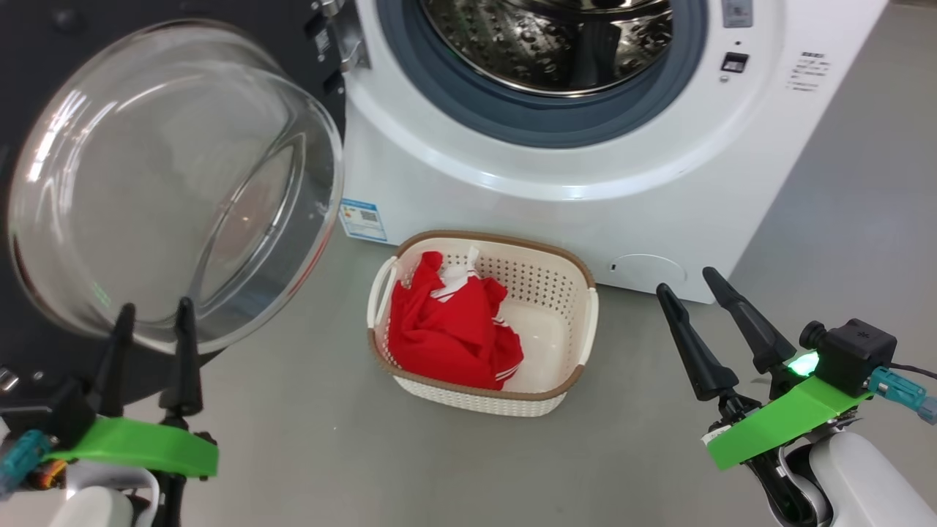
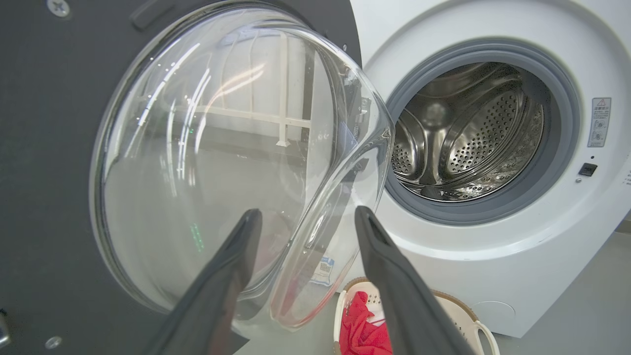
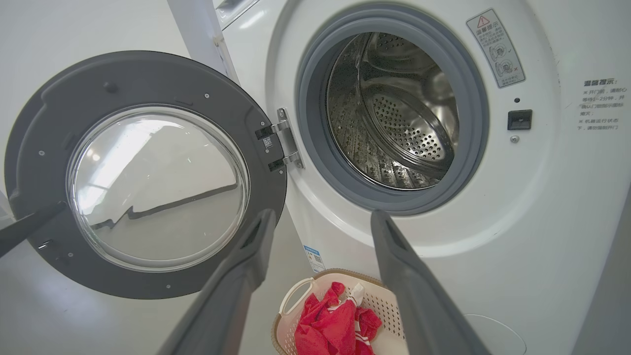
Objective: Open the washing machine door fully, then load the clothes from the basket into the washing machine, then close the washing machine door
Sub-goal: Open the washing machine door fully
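The washing machine (image 1: 512, 197) stands with its steel drum (image 1: 549, 44) exposed. Its black door (image 1: 44, 44) is swung wide to the left, the clear glass bowl (image 1: 168, 183) bulging toward me. On the floor in front sits the cream basket (image 1: 483, 238), holding the red clothes (image 1: 446, 329) in its left half. My left gripper (image 1: 156, 306) is open and empty just below the bowl, fingers pointing at the door (image 2: 49, 148). My right gripper (image 1: 686, 279) is open and empty, right of the basket. The right wrist view looks over the basket (image 3: 296, 296) and clothes (image 3: 330, 325) toward the drum (image 3: 394, 113).
Grey floor (image 1: 329, 439) surrounds the basket. A blue energy sticker (image 1: 362, 219) and a round filter cap (image 1: 648, 271) mark the machine's lower front. The door's hinge (image 3: 283, 143) is at the opening's left. Open floor runs along the machine's right side (image 1: 842, 219).
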